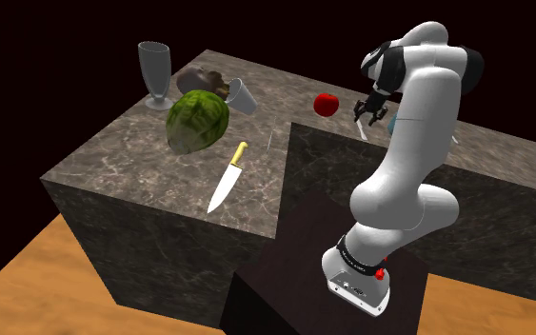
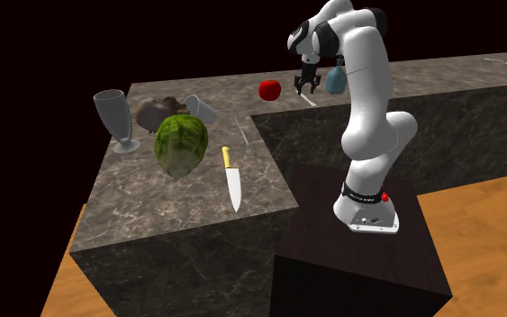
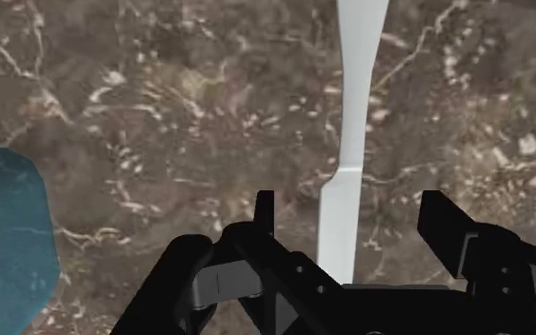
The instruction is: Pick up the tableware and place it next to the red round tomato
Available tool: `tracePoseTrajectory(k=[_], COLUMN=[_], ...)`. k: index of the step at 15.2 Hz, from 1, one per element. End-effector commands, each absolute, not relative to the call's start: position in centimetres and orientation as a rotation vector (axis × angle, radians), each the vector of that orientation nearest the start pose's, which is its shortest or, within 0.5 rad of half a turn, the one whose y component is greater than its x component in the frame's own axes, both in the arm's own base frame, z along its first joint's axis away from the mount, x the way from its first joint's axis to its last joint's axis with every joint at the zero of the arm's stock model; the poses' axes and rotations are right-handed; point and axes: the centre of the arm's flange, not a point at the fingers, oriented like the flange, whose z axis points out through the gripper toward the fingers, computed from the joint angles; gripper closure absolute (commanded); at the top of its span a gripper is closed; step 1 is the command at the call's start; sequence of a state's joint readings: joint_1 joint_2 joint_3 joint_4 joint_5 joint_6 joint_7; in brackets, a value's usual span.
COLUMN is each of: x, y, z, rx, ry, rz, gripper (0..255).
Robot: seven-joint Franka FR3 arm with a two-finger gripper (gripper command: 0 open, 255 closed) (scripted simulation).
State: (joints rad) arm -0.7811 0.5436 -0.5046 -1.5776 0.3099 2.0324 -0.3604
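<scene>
While over utensil, end effector agape

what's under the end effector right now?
A white utensil lies flat on the marble counter, between the open fingers, untouched. Its near end is covered by the end effector.

In the shoulder view we see a green cabbage on the marbled counter, a yellow-handled knife at its five o'clock, a goblet at eleven.

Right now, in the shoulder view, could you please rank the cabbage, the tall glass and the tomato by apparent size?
1. green cabbage
2. tall glass, standing farther back
3. red tomato, clearly smallest
</scene>
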Motion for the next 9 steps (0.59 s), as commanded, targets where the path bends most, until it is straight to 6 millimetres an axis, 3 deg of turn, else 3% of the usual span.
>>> tracePoseTrajectory(k=[1, 4, 8, 9], x=[25.5, 25.5, 25.4, 25.4], y=[-63.5, -63.5, -63.6, -63.6], z=[35.2, 35.2, 40.2, 40.2], rx=[-2.729, -2.729, -2.729, -2.729], ry=[1.503, 1.503, 1.503, 1.503], rz=[-0.011, -0.011, -0.011, -0.011], gripper=[0, 0, 0, 0])
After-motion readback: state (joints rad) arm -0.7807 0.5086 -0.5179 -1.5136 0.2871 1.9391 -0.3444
